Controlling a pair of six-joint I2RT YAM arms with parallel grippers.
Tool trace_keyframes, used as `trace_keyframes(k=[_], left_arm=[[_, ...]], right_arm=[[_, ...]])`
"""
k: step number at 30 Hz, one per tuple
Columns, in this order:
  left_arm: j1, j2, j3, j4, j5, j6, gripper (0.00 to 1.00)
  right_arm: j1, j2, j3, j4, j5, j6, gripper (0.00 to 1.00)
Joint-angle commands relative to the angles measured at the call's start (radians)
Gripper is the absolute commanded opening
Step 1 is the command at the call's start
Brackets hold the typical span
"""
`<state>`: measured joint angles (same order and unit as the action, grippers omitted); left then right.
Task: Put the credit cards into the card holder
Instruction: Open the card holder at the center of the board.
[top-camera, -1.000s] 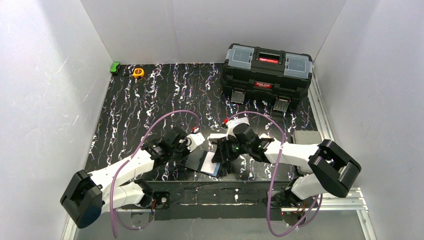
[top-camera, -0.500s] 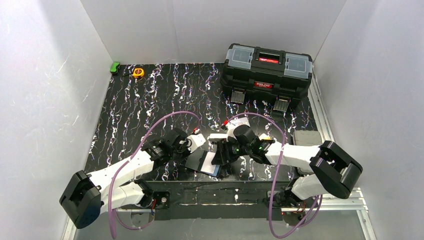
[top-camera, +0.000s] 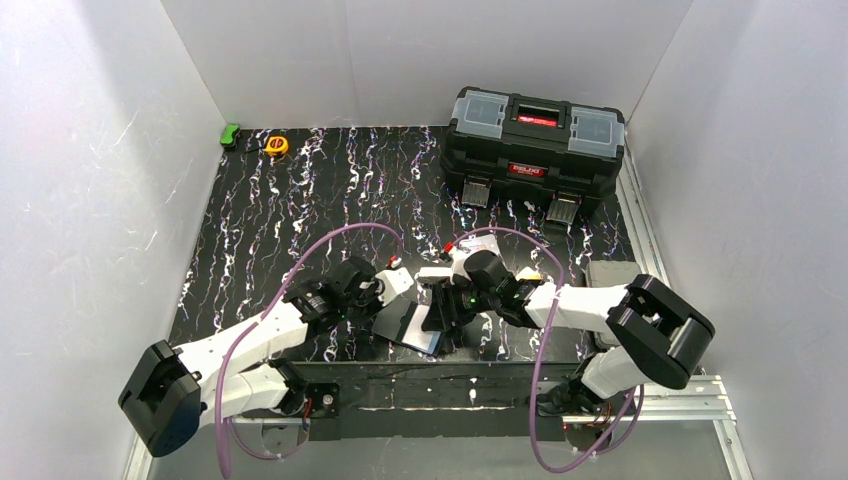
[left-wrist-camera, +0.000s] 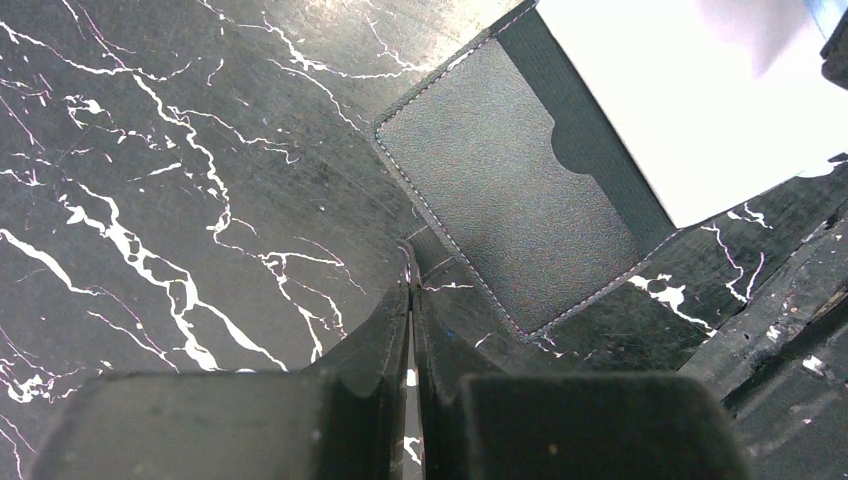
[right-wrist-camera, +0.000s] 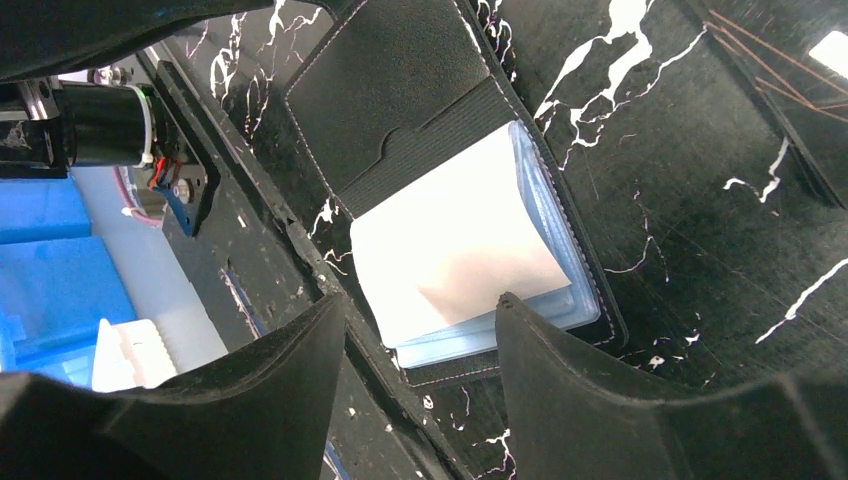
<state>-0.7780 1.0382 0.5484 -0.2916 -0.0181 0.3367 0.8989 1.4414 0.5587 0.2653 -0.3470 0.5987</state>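
Observation:
The black card holder (top-camera: 405, 326) lies open near the table's front edge. Its leather flap (left-wrist-camera: 500, 180) and bluish sleeves (right-wrist-camera: 560, 300) both show. A white card (right-wrist-camera: 450, 250) lies on the sleeves and also shows in the left wrist view (left-wrist-camera: 690, 90). My left gripper (left-wrist-camera: 411, 288) is shut, its tips empty just beside the flap's edge. My right gripper (right-wrist-camera: 420, 325) is open and empty, its fingers (right-wrist-camera: 560, 370) astride the near edge of the card and sleeves. Other cards are hidden or too small to tell.
A large black toolbox (top-camera: 535, 148) stands at the back right. A yellow tape measure (top-camera: 276, 145) and a green object (top-camera: 230, 134) lie at the back left. The table's front edge and rail (right-wrist-camera: 230, 250) run right beside the holder. White walls enclose the table.
My right gripper has edged slightly left, closer over the card holder. My left gripper has stayed at the holder's left edge.

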Motion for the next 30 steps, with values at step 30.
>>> trace_keyframes(k=[30], left_arm=[[-0.021,-0.012,-0.018,0.012,0.018,0.019,0.0]], right_arm=[[0.007,-0.042,-0.049,0.066,0.003,0.005,0.64]])
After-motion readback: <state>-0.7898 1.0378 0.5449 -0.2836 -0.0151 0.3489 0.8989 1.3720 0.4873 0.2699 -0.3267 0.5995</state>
